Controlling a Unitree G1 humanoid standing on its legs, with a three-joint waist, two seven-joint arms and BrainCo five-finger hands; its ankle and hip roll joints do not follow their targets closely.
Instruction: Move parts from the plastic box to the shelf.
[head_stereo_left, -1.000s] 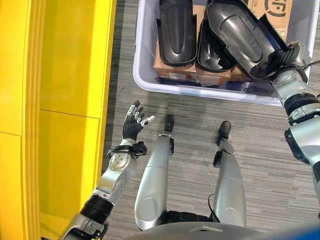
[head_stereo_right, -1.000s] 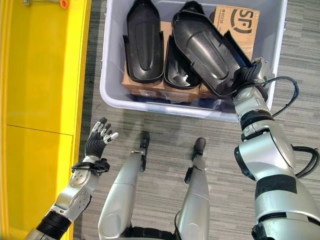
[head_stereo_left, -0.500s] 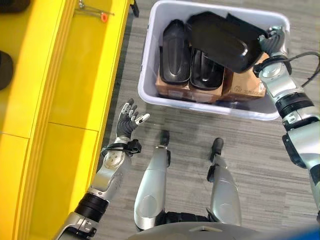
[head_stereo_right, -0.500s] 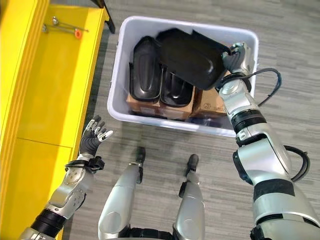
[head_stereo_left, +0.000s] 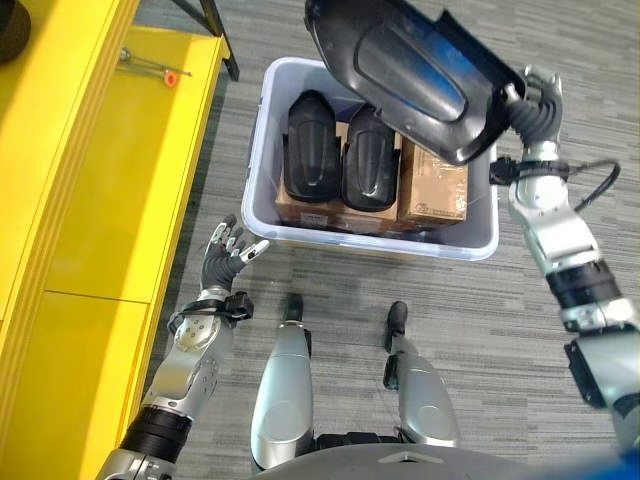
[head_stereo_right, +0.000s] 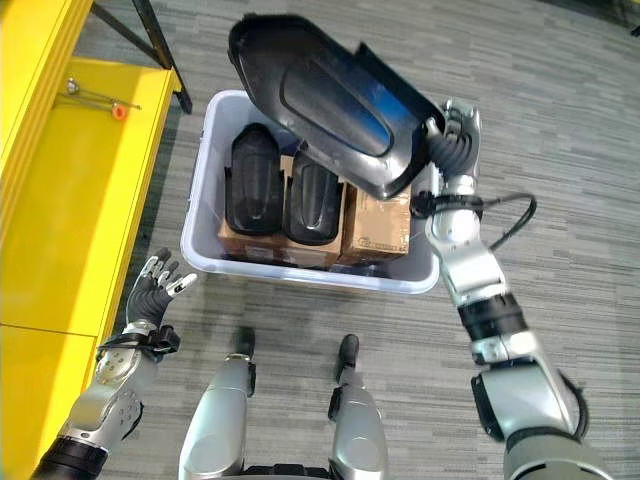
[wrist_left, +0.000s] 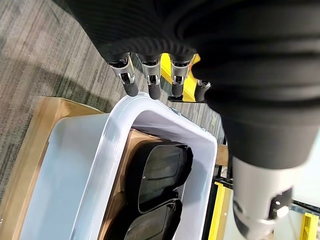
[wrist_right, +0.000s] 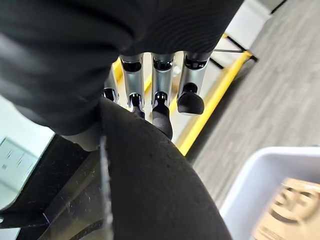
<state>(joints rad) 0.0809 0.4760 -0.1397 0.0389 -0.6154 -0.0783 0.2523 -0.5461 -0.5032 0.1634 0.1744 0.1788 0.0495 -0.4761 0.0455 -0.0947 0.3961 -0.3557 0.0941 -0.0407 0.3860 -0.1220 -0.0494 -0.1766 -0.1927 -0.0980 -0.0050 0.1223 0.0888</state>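
Left eye view: a large black part (head_stereo_left: 415, 80) is held up in the air above the box (head_stereo_left: 262, 160) by the right hand (head_stereo_left: 530, 110), which grips it at its near end, beside the box's right wall. In the right wrist view the right hand's fingers (wrist_right: 161, 112) are curled over the edge of the part (wrist_right: 150, 190), so the part is clasped between fingers and palm. The part is tilted, its hollow side turned toward the camera, and it overhangs the far right portion of the box without touching it. Inside the box, two more black parts (head_stereo_left: 313, 160) are seen lying side by side on cardboard cartons (head_stereo_left: 432, 190), with a further carton exposed at the right. The left hand (head_stereo_left: 222, 262) is raised over the grey floor (head_stereo_left: 520, 350) near the box's near left corner, apart from it, with its fingers spread and relaxed and nothing held; in the left wrist view its fingers (wrist_left: 152, 82) are extended toward the box rim (wrist_left: 150, 107). The yellow shelf (head_stereo_left: 110, 170) runs along the left, and a small tool with an orange tip (head_stereo_left: 150, 68) lies on it.
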